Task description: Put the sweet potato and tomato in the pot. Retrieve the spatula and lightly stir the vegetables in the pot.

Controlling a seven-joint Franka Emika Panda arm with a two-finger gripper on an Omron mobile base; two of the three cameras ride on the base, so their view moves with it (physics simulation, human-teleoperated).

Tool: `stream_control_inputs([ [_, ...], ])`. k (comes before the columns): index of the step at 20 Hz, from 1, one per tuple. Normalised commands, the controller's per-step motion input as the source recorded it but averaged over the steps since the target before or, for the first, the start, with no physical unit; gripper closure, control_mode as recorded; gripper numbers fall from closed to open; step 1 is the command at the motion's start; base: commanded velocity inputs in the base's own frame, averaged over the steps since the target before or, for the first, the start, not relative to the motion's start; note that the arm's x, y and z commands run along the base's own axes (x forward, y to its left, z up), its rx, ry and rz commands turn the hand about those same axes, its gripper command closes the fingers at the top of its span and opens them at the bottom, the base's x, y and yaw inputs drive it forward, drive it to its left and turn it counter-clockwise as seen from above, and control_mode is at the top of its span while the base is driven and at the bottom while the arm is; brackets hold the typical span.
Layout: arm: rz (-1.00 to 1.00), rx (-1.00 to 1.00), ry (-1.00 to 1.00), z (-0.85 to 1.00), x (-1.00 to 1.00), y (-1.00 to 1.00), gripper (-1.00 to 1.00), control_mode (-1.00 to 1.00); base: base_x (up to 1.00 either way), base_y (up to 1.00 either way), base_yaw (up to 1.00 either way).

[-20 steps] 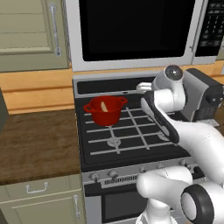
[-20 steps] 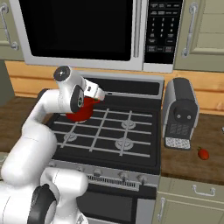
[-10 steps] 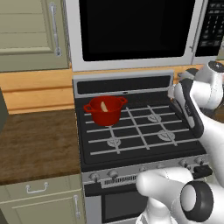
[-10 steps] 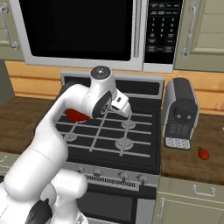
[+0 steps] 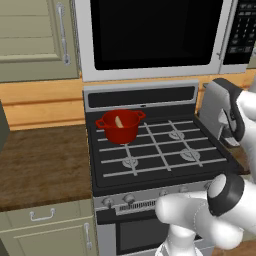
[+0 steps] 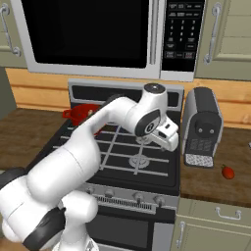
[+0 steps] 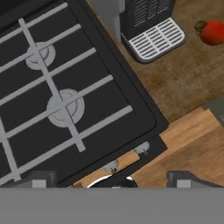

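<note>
The red pot (image 5: 119,128) stands on the stove's back left burner, and the pale sweet potato (image 5: 118,121) lies inside it. In the right base view the pot (image 6: 78,113) is partly hidden behind my arm. The tomato (image 6: 227,172) lies on the wooden counter right of the coffee machine; in the hand view the tomato (image 7: 213,33) sits at the top right. My gripper (image 7: 113,178) hangs open over the stove's front right corner, with nothing between its fingers. In the right base view the gripper (image 6: 168,141) is above the right burners. The spatula is out of view.
A grey coffee machine (image 6: 202,126) stands on the counter just right of the stove (image 5: 155,150), between my hand and the tomato; its drip tray (image 7: 153,37) is in the hand view. A microwave (image 6: 98,34) hangs over the stove. Wooden counter (image 5: 40,165) lies to the left.
My arm has swung right, from over the red pot across the stove toward the coffee machine. The jaws stayed open. The sweet potato stayed in the pot.
</note>
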Motion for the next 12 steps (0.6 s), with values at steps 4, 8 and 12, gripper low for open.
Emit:
stream_control_inputs([
  [4, -0.01, 0.0, 0.15, -0.3, -0.09, -1.0, -1.0, -1.0, 0.0, 0.0, 0.0],
  [8, 0.06, 0.0, 0.0, -0.25, -0.21, -1.0, -1.0, -1.0, 0.0, 0.0, 0.0],
  [12, 0.12, 0.0, 0.0, -0.26, -0.05, -0.96, -1.0, -1.0, 0.0, 0.0, 0.0],
])
